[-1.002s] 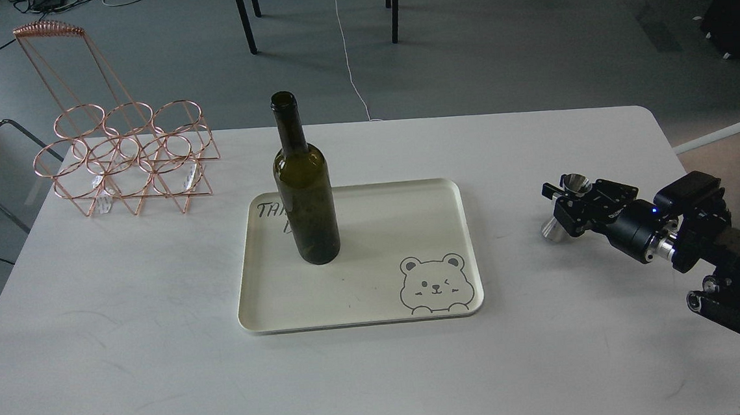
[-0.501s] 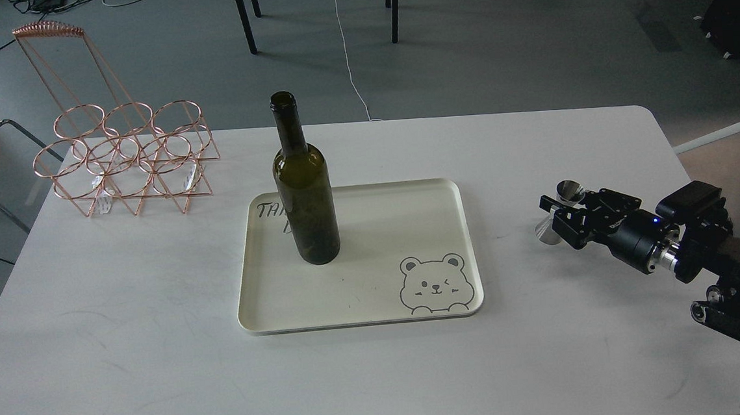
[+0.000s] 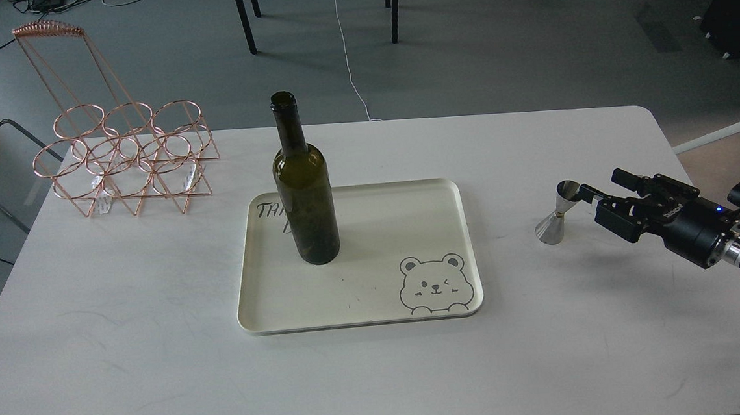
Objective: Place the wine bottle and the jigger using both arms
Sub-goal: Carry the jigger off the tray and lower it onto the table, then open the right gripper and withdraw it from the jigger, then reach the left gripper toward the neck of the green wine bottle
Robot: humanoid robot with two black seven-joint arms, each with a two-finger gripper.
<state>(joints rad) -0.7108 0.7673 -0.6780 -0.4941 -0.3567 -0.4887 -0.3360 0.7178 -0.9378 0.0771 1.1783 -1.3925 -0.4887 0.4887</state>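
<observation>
Desk [image 3: 159,352]: white, carries all the things.
Tray [image 3: 377,314]: cream, bear drawing, mid-desk.
Wine rack [image 3: 122,160]: copper wire, far left corner, holds nothing.
Wine bottle [image 3: 305,199]: upright on the tray's left part; looks placed.
Right end effector [image 3: 596,188]: fingers spread, just beside the jigger, gripping nothing.
Left end effector: partly in view at the left edge.
Jigger [image 3: 556,214]: upright on bare desk, right of the tray, well apart from the bottle.
Progress: both things stand free; likely nearly done.

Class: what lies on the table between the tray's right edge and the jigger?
Nothing: the head view shows bare white table between the tray and the jigger.
</observation>
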